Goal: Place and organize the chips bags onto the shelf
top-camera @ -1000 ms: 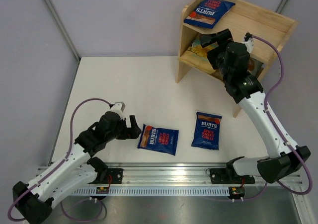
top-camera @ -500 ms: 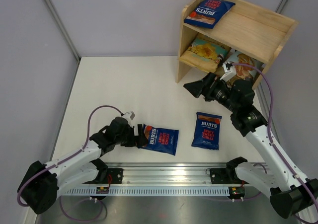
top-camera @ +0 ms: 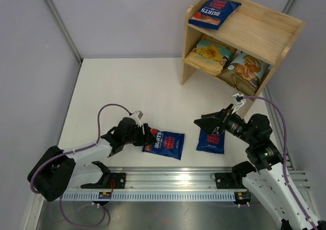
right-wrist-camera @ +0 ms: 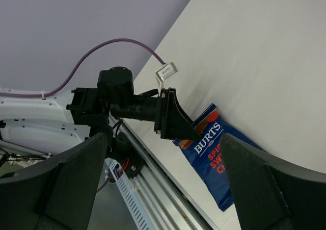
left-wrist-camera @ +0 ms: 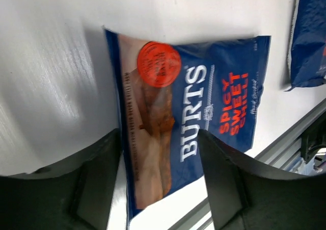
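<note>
Overhead, the shelf (top-camera: 265, 28) held a top-tier Burts bag (top-camera: 214, 12), with the tan-yellow bag (top-camera: 211, 52) and Cassava Chips bag (top-camera: 248, 69) below.

Left wrist: the left gripper (left-wrist-camera: 159, 138), half-spread, straddled the left Burts bag (left-wrist-camera: 204, 102) on the table (left-wrist-camera: 51, 61), not visibly clamped. The bag looked light and crinkly, probably best pinched at an end seam.

Right wrist: the right gripper (right-wrist-camera: 164, 136) gaped empty.

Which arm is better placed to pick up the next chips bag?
Left. The left fingers straddle the end of the left-hand Burts bag; the right fingers hang open above the other Burts bag, not around it.
</note>
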Action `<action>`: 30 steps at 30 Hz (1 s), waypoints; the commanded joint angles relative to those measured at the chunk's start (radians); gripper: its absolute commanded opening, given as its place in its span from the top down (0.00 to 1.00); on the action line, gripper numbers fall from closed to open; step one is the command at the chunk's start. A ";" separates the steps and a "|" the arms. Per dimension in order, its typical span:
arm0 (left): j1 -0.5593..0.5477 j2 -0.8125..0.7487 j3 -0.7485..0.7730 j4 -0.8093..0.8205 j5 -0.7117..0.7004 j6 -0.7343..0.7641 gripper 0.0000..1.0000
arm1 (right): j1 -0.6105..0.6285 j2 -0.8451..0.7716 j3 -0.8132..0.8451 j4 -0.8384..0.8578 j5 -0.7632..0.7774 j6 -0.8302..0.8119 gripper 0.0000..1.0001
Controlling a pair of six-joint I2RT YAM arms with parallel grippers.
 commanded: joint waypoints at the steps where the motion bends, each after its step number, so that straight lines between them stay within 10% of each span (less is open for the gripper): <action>1: -0.002 0.054 -0.041 0.055 0.007 -0.008 0.41 | -0.003 -0.077 -0.021 -0.056 -0.064 -0.040 0.01; 10: -0.002 -0.027 -0.062 0.079 -0.031 -0.016 1.00 | -0.003 -0.151 -0.088 -0.169 0.044 -0.037 0.01; 30: 0.000 -0.726 -0.088 0.104 0.059 -0.063 1.00 | -0.002 0.102 -0.468 0.553 -0.156 0.224 0.02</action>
